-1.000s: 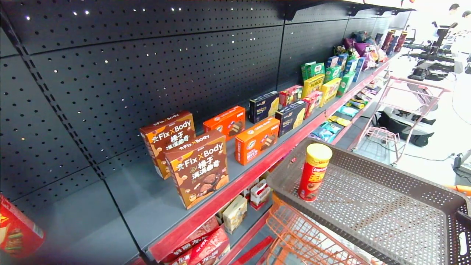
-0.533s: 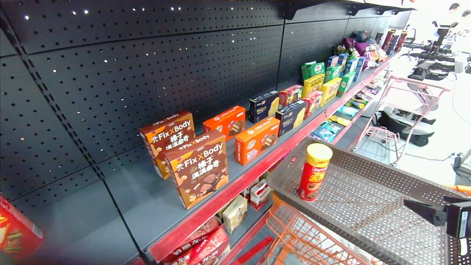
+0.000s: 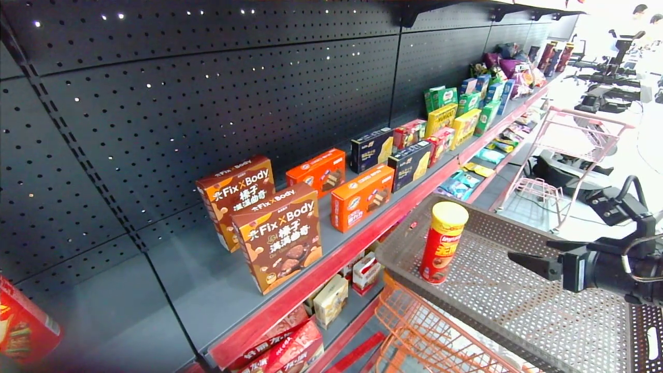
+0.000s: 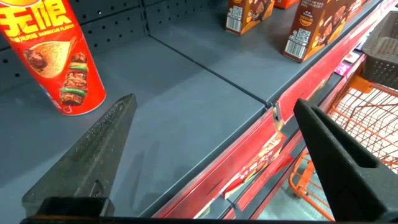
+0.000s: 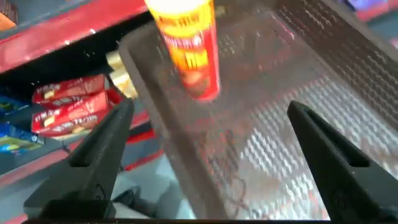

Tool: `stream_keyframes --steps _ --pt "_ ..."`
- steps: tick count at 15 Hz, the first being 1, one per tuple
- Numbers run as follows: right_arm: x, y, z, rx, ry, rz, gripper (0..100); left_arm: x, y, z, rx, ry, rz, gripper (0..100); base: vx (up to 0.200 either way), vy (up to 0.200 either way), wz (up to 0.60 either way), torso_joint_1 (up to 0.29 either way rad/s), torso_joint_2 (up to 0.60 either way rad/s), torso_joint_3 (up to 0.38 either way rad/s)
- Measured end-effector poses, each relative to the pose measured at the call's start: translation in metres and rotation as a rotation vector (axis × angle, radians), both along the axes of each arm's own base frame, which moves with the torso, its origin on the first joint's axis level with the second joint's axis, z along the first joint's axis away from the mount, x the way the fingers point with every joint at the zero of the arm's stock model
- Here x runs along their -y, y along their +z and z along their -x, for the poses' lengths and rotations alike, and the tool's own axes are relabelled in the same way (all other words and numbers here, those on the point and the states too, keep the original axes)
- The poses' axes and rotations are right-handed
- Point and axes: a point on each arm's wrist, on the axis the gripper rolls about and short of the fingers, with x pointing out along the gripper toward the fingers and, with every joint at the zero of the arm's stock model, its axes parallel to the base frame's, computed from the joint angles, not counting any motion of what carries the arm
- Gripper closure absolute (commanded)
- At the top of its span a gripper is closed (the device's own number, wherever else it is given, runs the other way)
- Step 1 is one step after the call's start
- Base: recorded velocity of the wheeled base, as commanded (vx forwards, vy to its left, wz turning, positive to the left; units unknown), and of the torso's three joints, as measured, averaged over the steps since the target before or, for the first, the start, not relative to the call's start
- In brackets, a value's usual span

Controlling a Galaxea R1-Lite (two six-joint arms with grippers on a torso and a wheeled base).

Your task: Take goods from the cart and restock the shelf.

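Note:
A red chip can with a yellow lid [image 3: 441, 242] stands upright in the near-left corner of the brown perforated basket [image 3: 518, 316] on the orange cart [image 3: 424, 336]. My right gripper [image 3: 528, 251] hangs open over the basket, to the right of the can and apart from it. In the right wrist view the can [image 5: 186, 46] lies ahead of the open right gripper [image 5: 208, 155]. My left gripper [image 4: 211, 143] is open above the grey shelf [image 4: 186, 106], near another red can [image 4: 53, 56] that stands on it.
Brown boxes [image 3: 277, 235], orange boxes [image 3: 362, 197] and dark blue boxes [image 3: 409, 166] line the shelf [image 3: 207, 280]. Bare shelf lies between the red can at the far left [image 3: 23, 324] and the brown boxes. A pink cart [image 3: 575, 150] stands at the back right.
My right gripper has come in from the lower right edge and moved left and down over the basket, closer to the can. The can and the boxes have stayed put.

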Motion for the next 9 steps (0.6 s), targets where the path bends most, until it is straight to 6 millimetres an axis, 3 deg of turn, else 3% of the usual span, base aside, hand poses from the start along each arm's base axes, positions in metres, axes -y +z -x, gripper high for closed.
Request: stream_keyframes --steps 9 --pt "-0.013 -0.051 -0.067 0.105 0.200 -0.058 0 0.000 0.000 0.000 0.000 0.000 0.000 0 0.000 0.000 0.00 0.000 0.00 0.000"
